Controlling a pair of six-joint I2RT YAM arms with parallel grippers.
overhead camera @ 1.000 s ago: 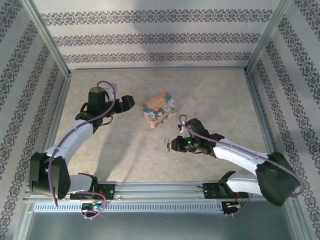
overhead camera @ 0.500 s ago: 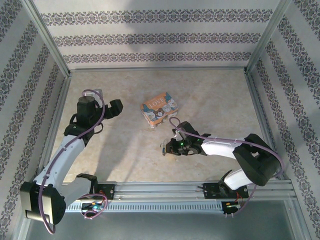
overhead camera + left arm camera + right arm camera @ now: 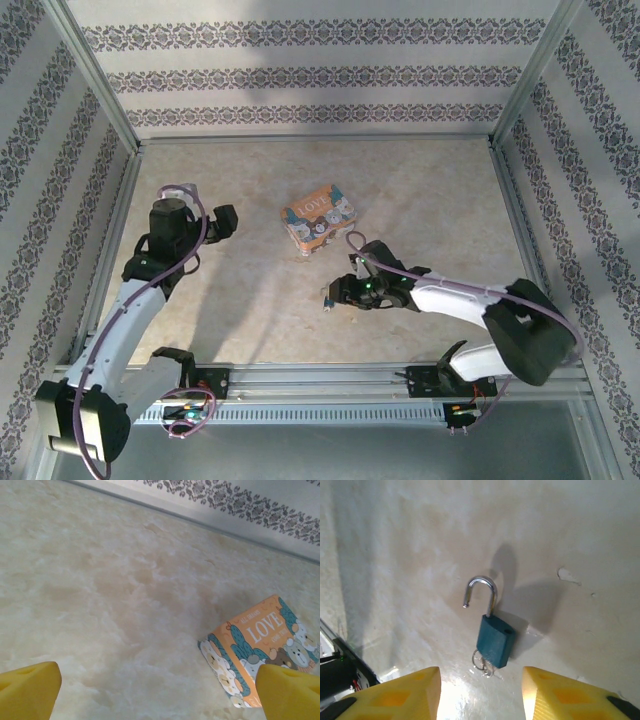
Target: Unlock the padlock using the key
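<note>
From above, the table (image 3: pixel 430 190) carries an orange box (image 3: pixel 320 218) lettered "LOVE" near its middle. The left gripper (image 3: pixel 226 220) hovers well to the left of the box, nearer the table's left edge. The right gripper (image 3: pixel 341 292) sits low, closer to the near edge, with the small padlock (image 3: pixel 328 297) just beyond its tip.

In the left wrist view the left gripper's yellow pads (image 3: pixel 27 690) stand wide apart and hold nothing. The orange box (image 3: pixel 257 652) lies ahead, partly behind the right-hand pad.

In the right wrist view the right gripper (image 3: pixel 480 695) is about half open and empty. The padlock (image 3: pixel 495 640), teal-bodied, lies flat on the table just ahead of the gap. One end of its silver shackle (image 3: pixel 482 587) is out of the body. The key (image 3: pixel 482 664) sticks out of the body's lower end
</note>
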